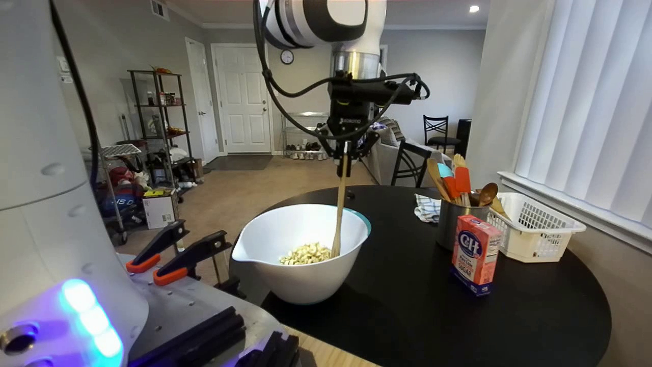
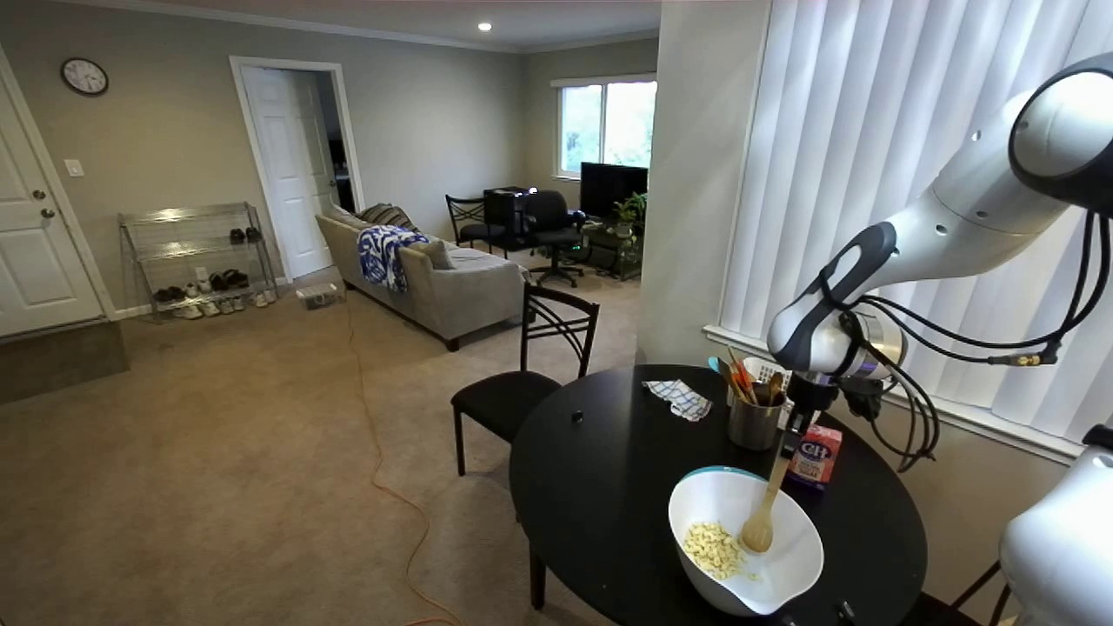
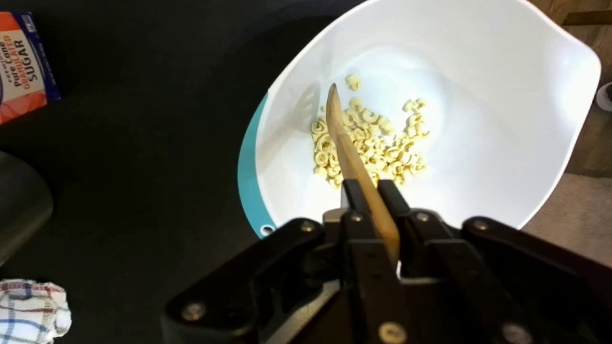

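Observation:
My gripper (image 3: pixel 373 190) is shut on the handle of a wooden spoon (image 3: pixel 353 160), its dark fingers pressing from both sides. Seen in both exterior views, the spoon (image 1: pixel 340 209) slants slightly from the gripper (image 1: pixel 344 165) down into a white bowl (image 1: pixel 305 285) with a teal patch on its rim. Small pale pasta pieces (image 2: pixel 713 549) lie heaped on the bowl's bottom. The spoon's head reaches down to the edge of that heap; whether it touches the bottom I cannot tell. The fingers stand above the bowl's rim.
On the round black table (image 1: pixel 407 316) stand a pink sugar box (image 1: pixel 474 255), a metal holder (image 1: pixel 446 232) full of utensils and a white basket (image 1: pixel 540 247). A checked cloth (image 2: pixel 678 398) lies behind them. Black clamps (image 1: pixel 201 255) sit near the robot's base.

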{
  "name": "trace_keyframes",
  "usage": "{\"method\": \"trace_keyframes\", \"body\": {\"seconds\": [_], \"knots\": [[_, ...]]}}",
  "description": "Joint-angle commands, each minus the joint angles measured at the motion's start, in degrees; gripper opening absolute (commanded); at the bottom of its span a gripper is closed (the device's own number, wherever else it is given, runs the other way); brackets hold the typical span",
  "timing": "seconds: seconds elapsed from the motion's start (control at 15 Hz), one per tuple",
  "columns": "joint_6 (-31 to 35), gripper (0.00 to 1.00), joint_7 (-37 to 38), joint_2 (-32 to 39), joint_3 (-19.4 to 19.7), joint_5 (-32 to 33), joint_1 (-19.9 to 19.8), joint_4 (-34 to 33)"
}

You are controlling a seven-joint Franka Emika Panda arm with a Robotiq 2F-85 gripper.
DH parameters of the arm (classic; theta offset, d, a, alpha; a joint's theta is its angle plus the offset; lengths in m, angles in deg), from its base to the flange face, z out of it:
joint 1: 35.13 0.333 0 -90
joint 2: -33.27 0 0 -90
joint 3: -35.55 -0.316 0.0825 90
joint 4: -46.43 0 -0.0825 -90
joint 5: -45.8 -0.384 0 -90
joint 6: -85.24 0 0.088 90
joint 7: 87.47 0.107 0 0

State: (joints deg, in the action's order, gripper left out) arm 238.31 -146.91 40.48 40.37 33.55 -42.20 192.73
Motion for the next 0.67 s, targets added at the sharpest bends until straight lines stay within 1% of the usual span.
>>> {"method": "trace_keyframes", "body": {"seconds": [0.0, 0.13, 0.33, 0.6], "knots": [[4.75, 0.06, 7.53, -0.31, -0.24, 4.58, 0.34, 1.18], [6.05, 0.06, 9.96, 0.11, -0.62, 5.02, 0.17, 1.07], [4.95, 0.06, 11.09, 0.91, -2.18, 3.38, 0.15, 0.46], [2.94, 0.06, 8.18, 1.95, -7.05, -3.67, -0.10, -0.39]]}}
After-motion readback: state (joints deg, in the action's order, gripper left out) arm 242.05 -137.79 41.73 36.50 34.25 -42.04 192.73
